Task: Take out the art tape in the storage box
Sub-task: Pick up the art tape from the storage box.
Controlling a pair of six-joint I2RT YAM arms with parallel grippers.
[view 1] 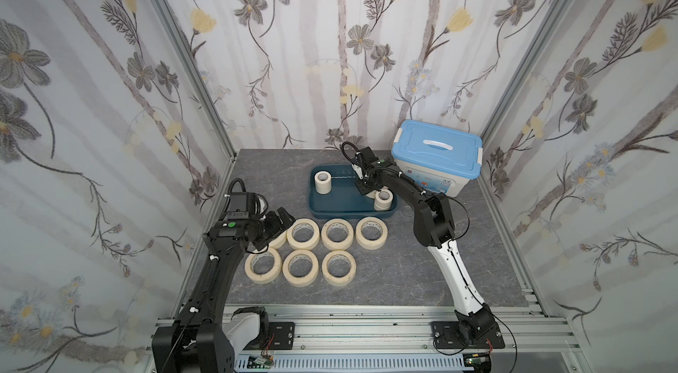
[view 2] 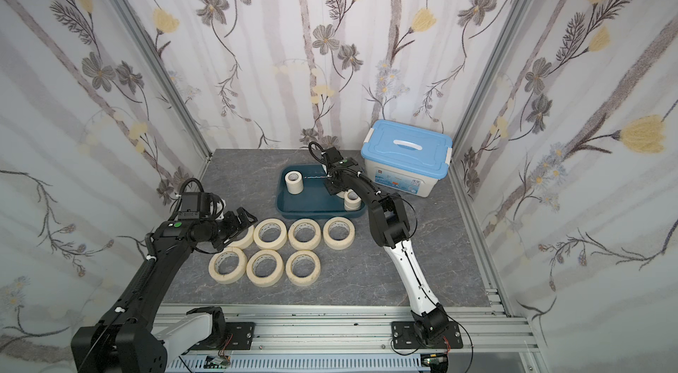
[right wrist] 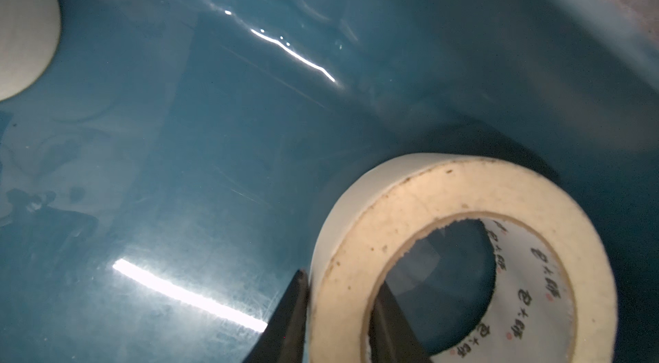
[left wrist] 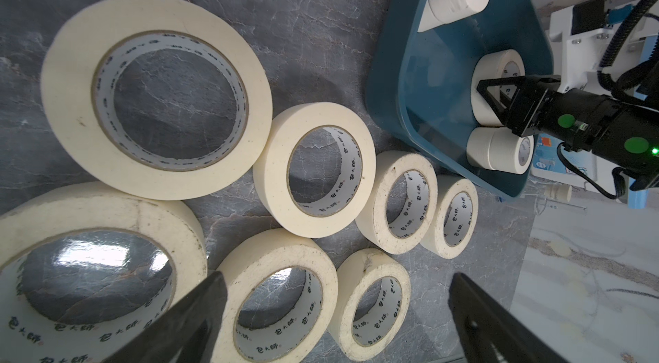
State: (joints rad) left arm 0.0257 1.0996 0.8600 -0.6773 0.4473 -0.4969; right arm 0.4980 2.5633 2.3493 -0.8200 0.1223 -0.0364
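meanwhile, a small tape roll (right wrist: 460, 257) at lower right of the teal tray (right wrist: 249, 136) is pinched through its wall by the right gripper (right wrist: 338, 311); the left gripper (left wrist: 335, 318) is held wide above table rolls (view 1: 302, 233).

I find the tray (view 1: 332, 206) mostly bare floor between the stacked small rolls (view 1: 323, 182) at its far-left corner and the right arm's gripper (left wrist: 494, 100), which straddles the wall of another small roll (right wrist: 460, 257) in the tray's right part. A further small stack (view 1: 382, 200) crowds the tray's near-right corner. The white tub (view 1: 436, 158) blocks the tray's right side. Seven large rolls (view 1: 337, 233) line the tray's near side, closely packed. The left gripper (view 1: 280, 222) hangs above their left end.
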